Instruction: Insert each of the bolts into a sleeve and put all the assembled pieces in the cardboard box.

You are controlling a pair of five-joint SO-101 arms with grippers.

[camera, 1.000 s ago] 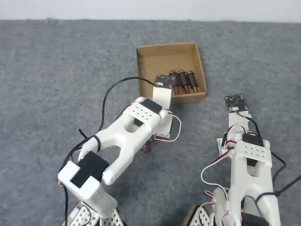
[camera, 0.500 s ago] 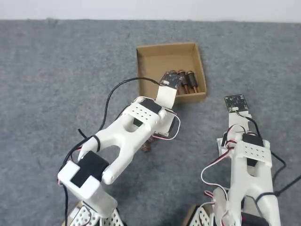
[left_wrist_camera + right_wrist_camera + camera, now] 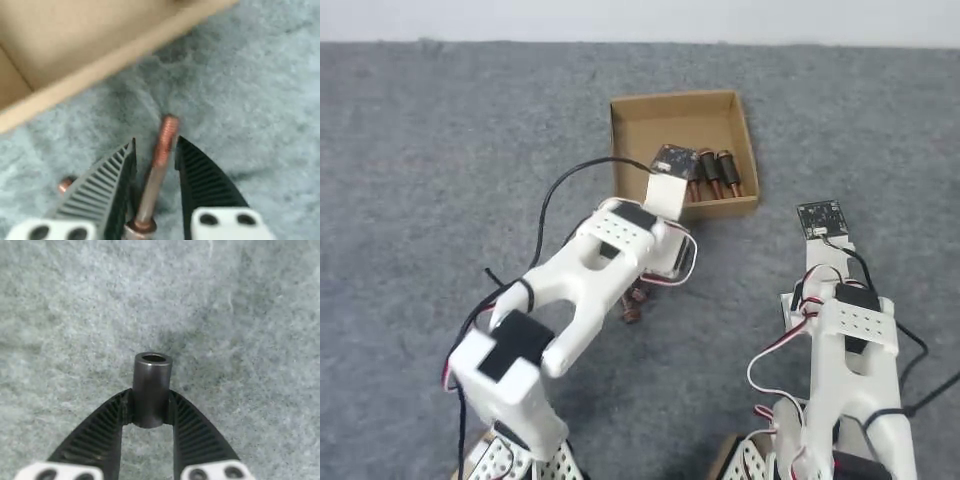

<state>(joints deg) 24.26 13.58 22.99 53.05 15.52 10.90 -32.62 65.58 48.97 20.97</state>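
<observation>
Left gripper [image 3: 155,145] closes on a copper bolt [image 3: 163,137] beside the cardboard box [image 3: 100,64]. Right gripper [image 3: 150,397] clamps a dark sleeve [image 3: 151,380].

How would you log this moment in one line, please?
left gripper: closing on bolt | right gripper: holds sleeve | cardboard box: assembled pieces inside
</observation>
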